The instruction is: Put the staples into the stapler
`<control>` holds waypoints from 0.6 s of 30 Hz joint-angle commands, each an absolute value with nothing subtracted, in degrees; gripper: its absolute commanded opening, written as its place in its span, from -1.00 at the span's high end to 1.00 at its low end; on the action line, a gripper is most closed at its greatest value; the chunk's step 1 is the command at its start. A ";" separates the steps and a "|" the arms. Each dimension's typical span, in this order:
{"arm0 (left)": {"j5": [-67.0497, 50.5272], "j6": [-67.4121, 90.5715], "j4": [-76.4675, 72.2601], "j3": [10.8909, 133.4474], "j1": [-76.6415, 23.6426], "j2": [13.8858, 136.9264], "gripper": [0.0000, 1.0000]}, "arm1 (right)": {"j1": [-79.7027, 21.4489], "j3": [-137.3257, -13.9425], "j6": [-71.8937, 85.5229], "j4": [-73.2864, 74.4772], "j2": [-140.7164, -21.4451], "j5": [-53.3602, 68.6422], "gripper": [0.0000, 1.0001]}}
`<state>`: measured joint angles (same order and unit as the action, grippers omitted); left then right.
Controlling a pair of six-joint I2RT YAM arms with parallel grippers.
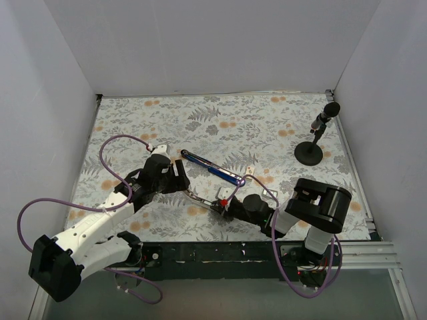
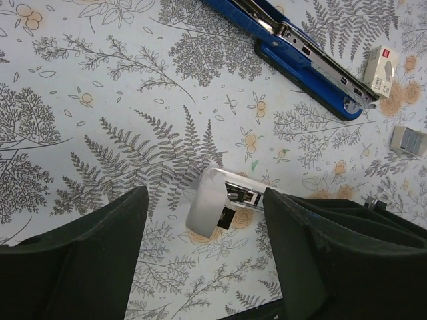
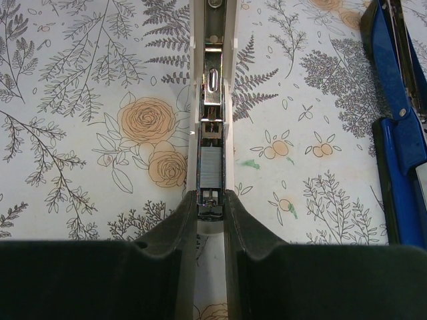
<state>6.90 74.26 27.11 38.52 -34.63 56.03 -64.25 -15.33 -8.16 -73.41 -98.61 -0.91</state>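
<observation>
As the top camera shows it, the stapler (image 1: 212,167) lies opened out and diagonal in the middle of the flowered cloth (image 1: 267,127). A small white box (image 1: 249,172) is just beside its lower right end. Nearer to the arms a silvery rail (image 1: 200,197) is held up off the cloth. The right gripper (image 1: 223,201) is at one end of it and the left gripper (image 1: 180,181) at the other. A black microphone stand (image 1: 311,143) stands well apart at the far right.

In the left wrist view the left gripper (image 2: 203,195) is wide apart, and its black fingers (image 2: 93,260) stand on both sides of the end of the silvery rail (image 2: 217,207). The left finger is clearly apart from it and the right one is very close; if it touches I cannot tell. The stapler (image 2: 300,60) is at the top with its metal inner part uncovered. The white box (image 2: 383,70) is at its tip. The staples (image 2: 408,140), a pale grey block, lie on the cloth just below the box.

In the right wrist view the right gripper (image 3: 210,200) is clamped narrow on the silvery rail (image 3: 212,100), which runs straight away from it. A grey ribbed piece (image 3: 212,167) sits in the channel of the rail; if it is staples I cannot tell. The stapler (image 3: 400,133) lies at the right edge, apart from the rail
</observation>
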 commanded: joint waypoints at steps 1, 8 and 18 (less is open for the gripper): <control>8.27 71.81 30.32 41.57 -34.89 55.81 -0.33 | -64.07 -17.40 -8.26 -81.12 -99.05 -1.14 0.97; 6.33 71.54 29.71 40.96 -34.72 54.06 -0.08 | -64.07 -17.58 -8.26 -80.68 -99.23 -0.88 0.97; 5.01 67.85 29.70 41.48 -33.49 55.45 0.17 | -64.07 -17.31 -8.17 -80.68 -99.23 -0.70 0.97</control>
<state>6.26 70.00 29.56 39.83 -34.20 55.09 -64.23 -15.92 -8.12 -73.38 -98.89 -0.86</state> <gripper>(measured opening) 0.421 0.243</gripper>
